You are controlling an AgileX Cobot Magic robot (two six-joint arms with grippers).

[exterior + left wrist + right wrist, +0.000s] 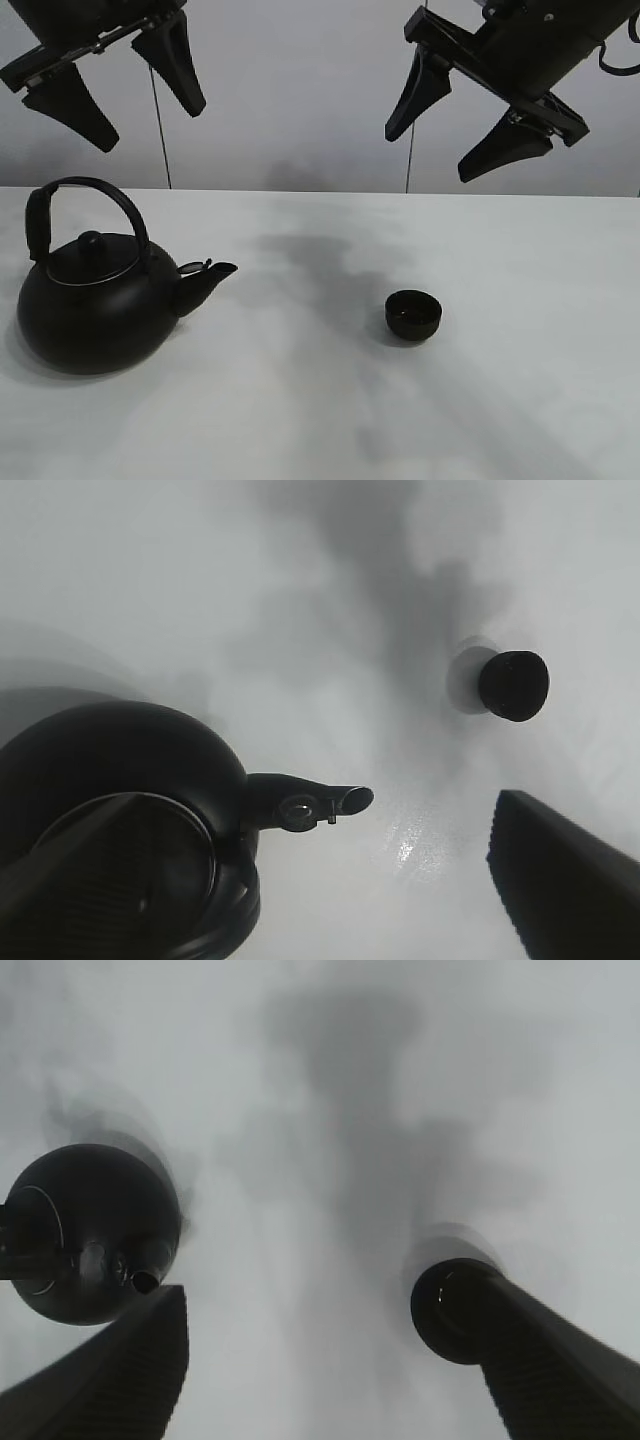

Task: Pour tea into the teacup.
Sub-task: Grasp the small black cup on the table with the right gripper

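Left gripper (122,88) hanging high above kettle (95,300), jaws spreading wide, gripping nothing, touching nothing. Right gripper (457,122) hanging high at right, jaws likewise gaping wide, empty, clear of everything. Teacup (413,315) sitting upright on bench (300,410), right of centre, below right gripper, well apart from kettle. Kettle standing at left, spout pointing right toward teacup.

The big round kettle (95,310) with arched handle is plain matte black, the small bowl-like teacup (413,315) black too, the smooth tabletop (300,420) white.
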